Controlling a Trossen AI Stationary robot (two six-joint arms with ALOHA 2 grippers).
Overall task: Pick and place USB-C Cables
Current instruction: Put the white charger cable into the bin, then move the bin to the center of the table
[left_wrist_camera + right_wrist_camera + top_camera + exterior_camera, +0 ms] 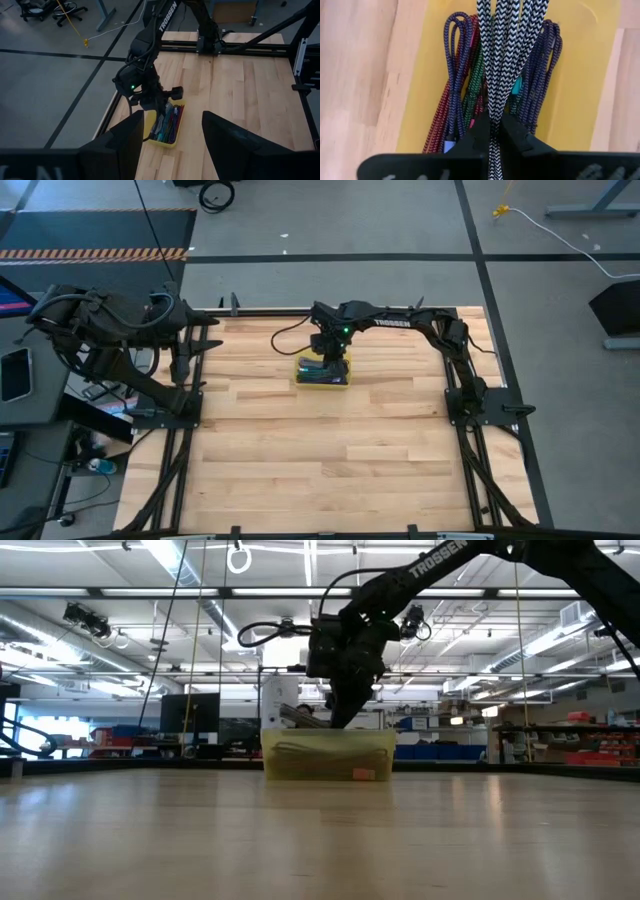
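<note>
You had the tray (pixel 322 383) on the table (pixel 330 450), toward its far edge, near centre. The cables (pixel 470 80) lay inside it, side by side. The right gripper (pixel 490 131) stood directly over them, one cable between its fingers; the left arm (pixel 120 330) sat at the table's left edge.

- The yellow tray (pixel 322 381) is occupied from above by the right gripper (pixel 492 131), its fingers pinched on a black-and-white cable (pixel 502 45).
- Coloured cables (pixel 465 75) fill the tray floor beside it.
- The wooden table (pixel 330 470) offers open passage elsewhere.
- The left gripper (pixel 172 140) hangs at the left edge.
</note>
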